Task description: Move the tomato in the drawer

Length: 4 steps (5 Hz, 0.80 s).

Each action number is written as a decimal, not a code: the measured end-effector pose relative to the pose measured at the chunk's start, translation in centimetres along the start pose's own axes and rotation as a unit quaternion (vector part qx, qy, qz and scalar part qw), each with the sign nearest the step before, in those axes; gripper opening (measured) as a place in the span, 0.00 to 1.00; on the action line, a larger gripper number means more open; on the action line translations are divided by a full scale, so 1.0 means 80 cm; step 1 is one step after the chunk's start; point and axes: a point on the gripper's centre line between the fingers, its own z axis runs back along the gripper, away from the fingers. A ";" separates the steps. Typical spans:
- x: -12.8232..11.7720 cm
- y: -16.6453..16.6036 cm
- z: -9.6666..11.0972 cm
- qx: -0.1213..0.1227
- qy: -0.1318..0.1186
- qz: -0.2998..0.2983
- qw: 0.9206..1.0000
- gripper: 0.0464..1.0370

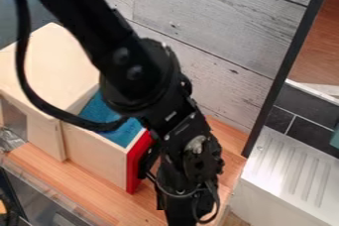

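The black gripper [189,205] hangs at the lower middle of the camera view, in front of and to the right of the drawer's red front panel. A wooden drawer [96,156] stands pulled out of its light wooden cabinet. Its floor [122,133] is blue, and its front panel [136,163] is red. Black arm parts cover the drawer's back right corner and some of the red panel; whatever lies behind them is hidden.
The light wooden cabinet [49,69] is at the left on a wood-grain counter [86,190]. A grey plank wall [205,36] rises behind, ending at a black upright edge [285,71]. At right stands a white ribbed drainboard [291,170].
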 end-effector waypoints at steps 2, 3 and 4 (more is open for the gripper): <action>-0.001 -0.002 -0.011 0.004 0.006 0.003 1.000 0.96; -0.001 -0.001 -0.012 0.017 0.009 0.007 1.000 0.96; -0.003 0.001 -0.016 0.022 0.014 0.022 0.999 0.96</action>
